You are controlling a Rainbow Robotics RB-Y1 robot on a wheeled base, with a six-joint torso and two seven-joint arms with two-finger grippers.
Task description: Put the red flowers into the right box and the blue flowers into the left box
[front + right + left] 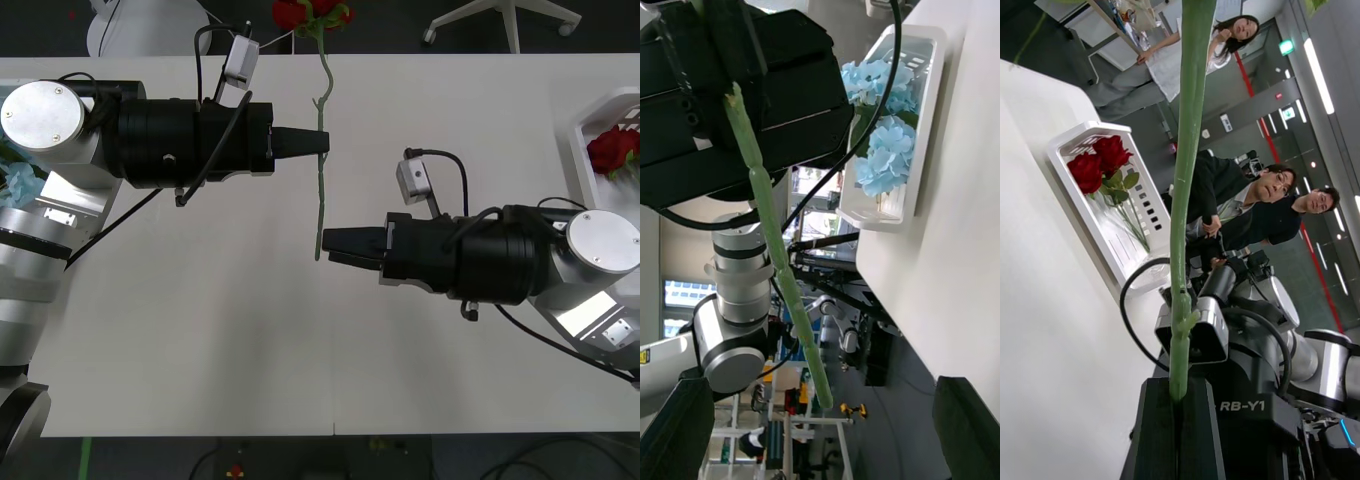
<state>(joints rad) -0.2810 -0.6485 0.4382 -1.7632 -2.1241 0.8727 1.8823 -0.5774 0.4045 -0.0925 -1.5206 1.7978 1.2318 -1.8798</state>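
A red flower (305, 14) hangs over the table's far edge, its long green stem (321, 190) running back toward me above the table. My left gripper (324, 142) is shut on the stem's middle; in the left wrist view the stem (1184, 187) rises from the shut fingers (1161, 435). My right gripper (324, 243) is open at the stem's near end, and the stem (779, 247) runs just beyond its spread fingers (681, 427). The right box (578, 140) holds red flowers (1097, 161). The left box (929, 112) holds blue flowers (884, 150).
The white table (200, 340) stretches bare in front of both arms. Chair bases (505, 15) stand beyond the far edge. A patch of blue petals (20, 183) peeks out beside my left arm. People stand in the room behind the right box.
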